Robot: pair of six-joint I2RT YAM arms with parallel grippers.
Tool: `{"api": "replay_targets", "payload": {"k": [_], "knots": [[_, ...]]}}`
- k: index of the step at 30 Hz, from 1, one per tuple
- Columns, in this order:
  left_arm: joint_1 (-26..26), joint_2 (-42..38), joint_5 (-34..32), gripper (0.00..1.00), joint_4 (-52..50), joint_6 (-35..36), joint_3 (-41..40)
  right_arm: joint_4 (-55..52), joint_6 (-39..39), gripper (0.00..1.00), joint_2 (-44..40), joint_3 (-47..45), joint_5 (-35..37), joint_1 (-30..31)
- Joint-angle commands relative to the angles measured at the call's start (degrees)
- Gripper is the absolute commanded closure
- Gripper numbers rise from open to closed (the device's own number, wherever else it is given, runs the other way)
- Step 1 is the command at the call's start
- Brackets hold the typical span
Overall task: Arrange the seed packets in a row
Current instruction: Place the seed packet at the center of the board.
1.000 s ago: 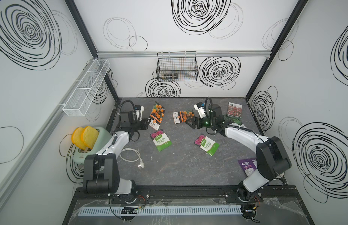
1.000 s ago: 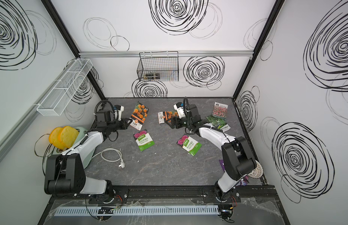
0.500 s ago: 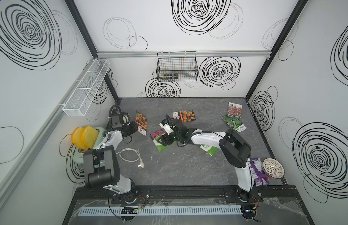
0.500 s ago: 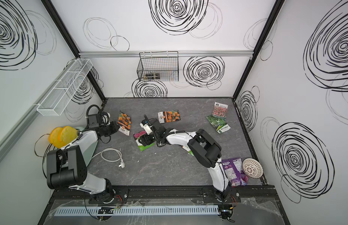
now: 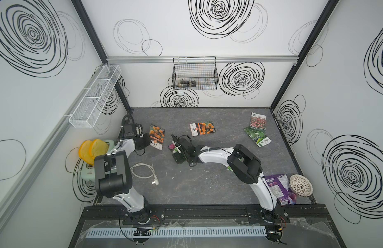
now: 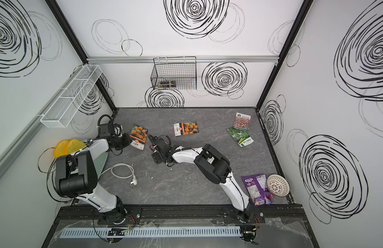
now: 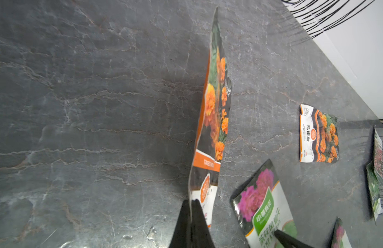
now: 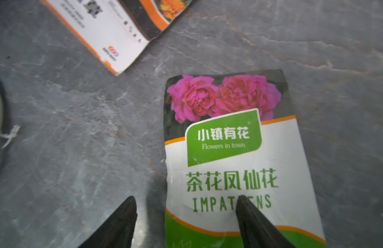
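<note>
My left gripper (image 7: 191,206) is shut on the white end of an orange-flower seed packet (image 7: 214,111), which shows edge-on in the left wrist view and sits at the table's left in a top view (image 5: 157,135). My right gripper (image 8: 186,198) stands open low over a green-white packet with pink flowers (image 8: 229,150). One finger is over its print and the other over bare table. In a top view that gripper (image 5: 175,148) hides most of the packet. A second orange-flower packet (image 5: 202,128) lies mid-back. The red-pink flower packet (image 5: 258,121) and green-fruit packet (image 5: 256,137) lie back right.
A purple snack pouch (image 5: 278,186) and a white mesh bowl (image 5: 300,185) sit front right. A white cable with plug (image 5: 143,171) lies front left beside a pale toaster with yellow slices (image 5: 93,148). A wire basket (image 5: 195,75) hangs on the back wall.
My right arm swung from the back right to the left centre, over the pink-flower packet. My left gripper drew the orange-flower packet further left. The right jaws narrowed only slightly.
</note>
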Motion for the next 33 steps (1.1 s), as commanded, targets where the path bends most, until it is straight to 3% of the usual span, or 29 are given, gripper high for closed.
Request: {"api": "replay_targets", "payload": {"k": [1,10,15,17,21,28,33], "knots": [[-0.5,2.2,-1.4,1.00,-2.5,1.5,1.9,-7.8,3.3,0.25,0.1,-4.7,3.1,-3.8],[-2.7,7.3,-3.1,1.00,-6.8,2.9,4.1,-5.4,5.7,0.25,-10.0,-15.6,-1.1,-12.1],[-3.2,8.1,-4.8,0.99,-7.7,2.8,4.5,-3.0,5.7,0.24,-17.0,-18.3,-7.6,-14.4],[-3.1,7.9,-6.0,0.88,-8.3,2.6,4.8,-3.0,5.4,0.23,-19.7,-18.1,-10.5,-15.1],[-2.8,7.6,-7.6,0.84,-9.4,2.4,5.5,-2.6,5.6,0.23,-25.1,-18.4,-16.4,-16.9],[-2.5,3.8,-11.8,0.49,-11.5,2.9,6.1,-4.4,5.9,0.21,-31.3,-17.9,-23.5,-22.8],[-2.5,-0.3,-14.9,0.42,-11.8,2.8,7.2,-3.2,8.7,0.22,-32.5,-18.5,-32.0,-31.3]]}}
